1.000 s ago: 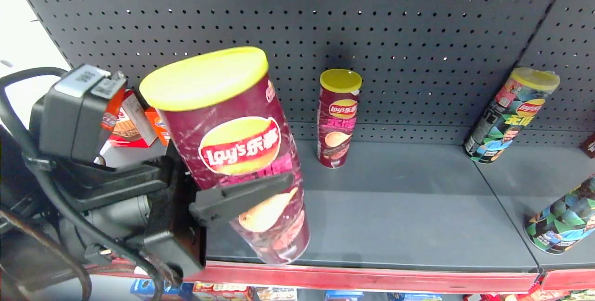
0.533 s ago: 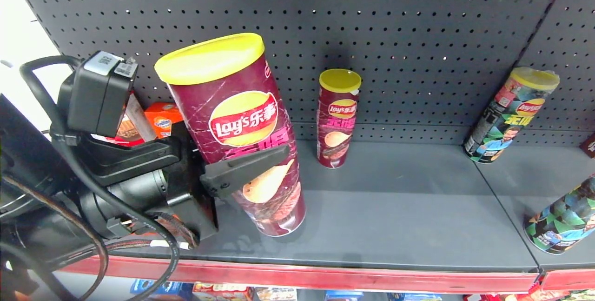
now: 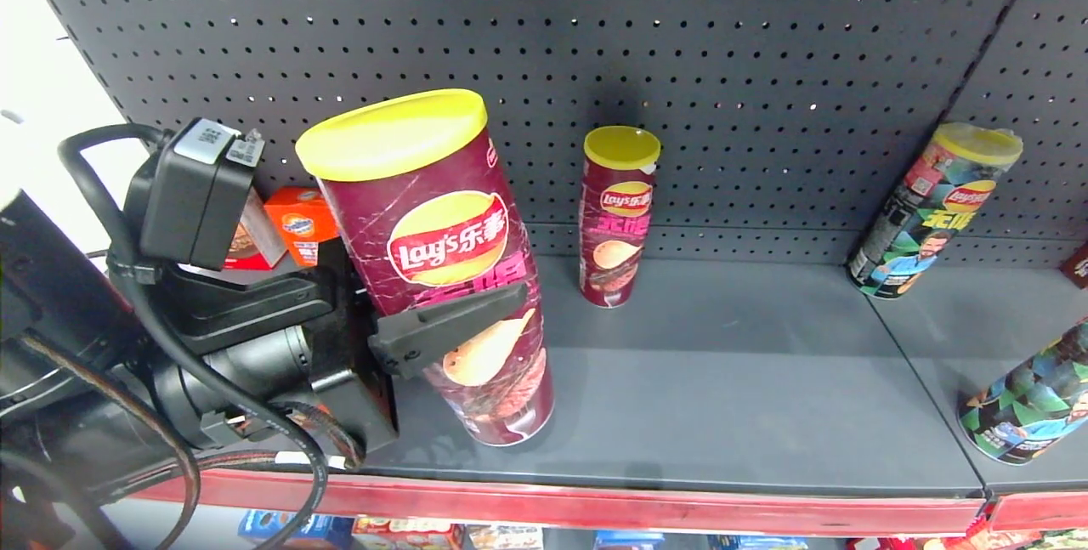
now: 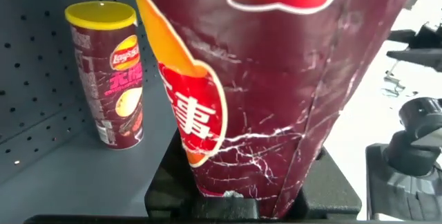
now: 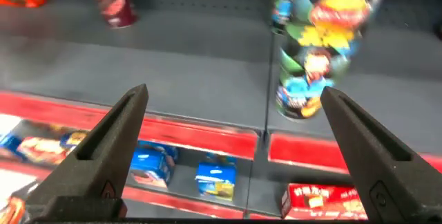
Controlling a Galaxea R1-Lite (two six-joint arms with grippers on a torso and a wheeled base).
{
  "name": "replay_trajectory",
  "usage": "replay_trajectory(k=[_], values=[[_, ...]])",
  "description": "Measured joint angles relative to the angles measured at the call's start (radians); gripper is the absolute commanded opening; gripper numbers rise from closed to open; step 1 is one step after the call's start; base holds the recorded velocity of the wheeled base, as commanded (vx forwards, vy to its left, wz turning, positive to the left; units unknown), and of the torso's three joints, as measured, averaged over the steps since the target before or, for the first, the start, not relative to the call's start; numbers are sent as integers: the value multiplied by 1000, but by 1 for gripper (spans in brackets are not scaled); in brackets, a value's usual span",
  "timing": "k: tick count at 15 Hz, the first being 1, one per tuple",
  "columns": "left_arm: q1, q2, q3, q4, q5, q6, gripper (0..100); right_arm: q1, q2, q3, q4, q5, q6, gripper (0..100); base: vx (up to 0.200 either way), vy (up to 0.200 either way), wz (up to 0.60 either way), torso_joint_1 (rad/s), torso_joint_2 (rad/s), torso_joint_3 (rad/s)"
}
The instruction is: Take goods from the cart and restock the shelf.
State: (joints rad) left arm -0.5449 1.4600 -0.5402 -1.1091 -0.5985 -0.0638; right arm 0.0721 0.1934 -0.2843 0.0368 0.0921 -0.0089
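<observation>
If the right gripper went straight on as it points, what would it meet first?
The right gripper would likely meet the shelf first, just beside the colourful can; depth is unclear.

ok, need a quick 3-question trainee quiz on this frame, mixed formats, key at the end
1. True or false: the left tool is shut on a maroon chip can.
2. The second maroon can, standing by the pegboard, has a lid of which colour? A yellow, B red, C blue.
3. Fill in: the right tool holds nothing and its fingers are ____.
Key: 1 true; 2 A; 3 open.
</observation>
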Motion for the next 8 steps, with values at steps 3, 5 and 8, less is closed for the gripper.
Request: replay_trajectory(k=[3,5,8], values=[[7,4,3,-7,0,0,0,63,120,-89,17,89,-44,100,0,0,0,0,0,0],[9,4,4,-10,0,0,0,104,208,-142,18,163,-64,100,0,0,0,0,0,0],[21,6,4,-10,0,0,0,203,326,-201,19,190,-69,100,0,0,0,0,0,0]])
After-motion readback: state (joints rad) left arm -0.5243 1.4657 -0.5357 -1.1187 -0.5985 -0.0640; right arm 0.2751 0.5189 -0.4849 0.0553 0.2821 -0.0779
